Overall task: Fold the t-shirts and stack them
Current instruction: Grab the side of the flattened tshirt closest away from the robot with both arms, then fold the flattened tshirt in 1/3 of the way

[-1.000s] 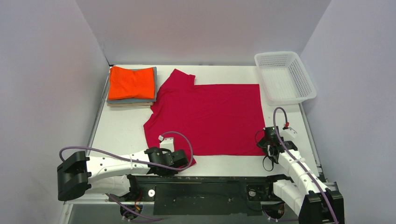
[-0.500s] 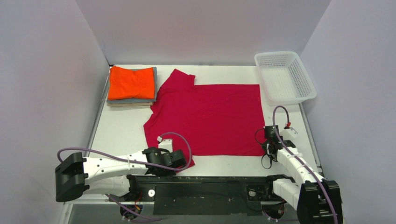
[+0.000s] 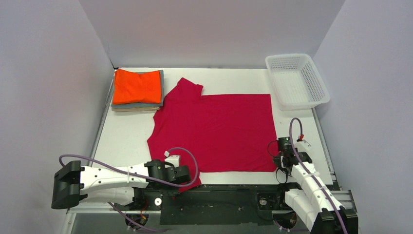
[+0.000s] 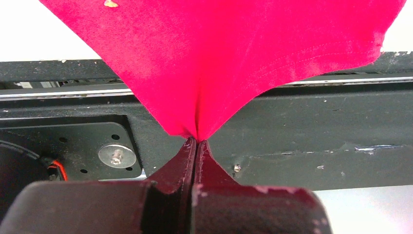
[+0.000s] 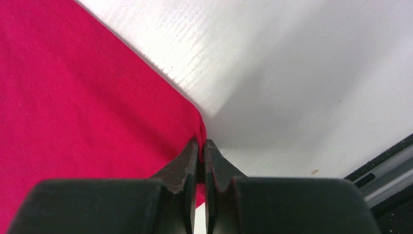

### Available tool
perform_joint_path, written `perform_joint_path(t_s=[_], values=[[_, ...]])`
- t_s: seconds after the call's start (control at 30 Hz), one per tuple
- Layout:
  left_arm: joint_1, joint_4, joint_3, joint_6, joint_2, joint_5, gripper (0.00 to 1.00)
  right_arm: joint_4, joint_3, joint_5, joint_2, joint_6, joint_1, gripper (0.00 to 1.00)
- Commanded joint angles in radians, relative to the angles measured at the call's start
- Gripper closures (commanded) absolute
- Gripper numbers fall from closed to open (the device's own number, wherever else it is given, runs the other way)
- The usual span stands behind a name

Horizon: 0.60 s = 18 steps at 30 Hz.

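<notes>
A large crimson-red t-shirt (image 3: 219, 131) lies spread across the middle of the table. My left gripper (image 3: 186, 179) is shut on its near left corner, at the table's front edge; in the left wrist view the red cloth (image 4: 234, 58) is pulled into a point between my closed gripper (image 4: 197, 142). My right gripper (image 3: 279, 161) is shut on the near right corner, seen pinched in the right wrist view (image 5: 201, 142). An orange tee (image 3: 137, 86) lies folded on top of a grey-blue one (image 3: 146, 104) and a beige one (image 3: 131, 109) at the back left.
A white plastic mesh basket (image 3: 297, 80) stands at the back right corner. White walls close in the table on three sides. The black base plate (image 4: 302, 136) runs under the front edge.
</notes>
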Motion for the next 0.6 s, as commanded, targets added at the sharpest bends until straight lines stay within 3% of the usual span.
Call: perform_joint_path(t_s=[0.0,0.2,0.57], values=[[0.062,-0.017,0.085,0.039,0.002,-0.039,1.0,-0.12,0.036,-0.023,-0.042,-0.004,-0.003,0.99],[0.258,0.043,0.191,0.249,0.037,-0.074,1.0,-0.136,0.12,-0.064,0.017,-0.051,-0.002,0.99],[0.497,0.104,0.369,0.483,0.114,-0.107,1.0,-0.161,0.323,-0.082,0.174,-0.085,-0.004,0.99]])
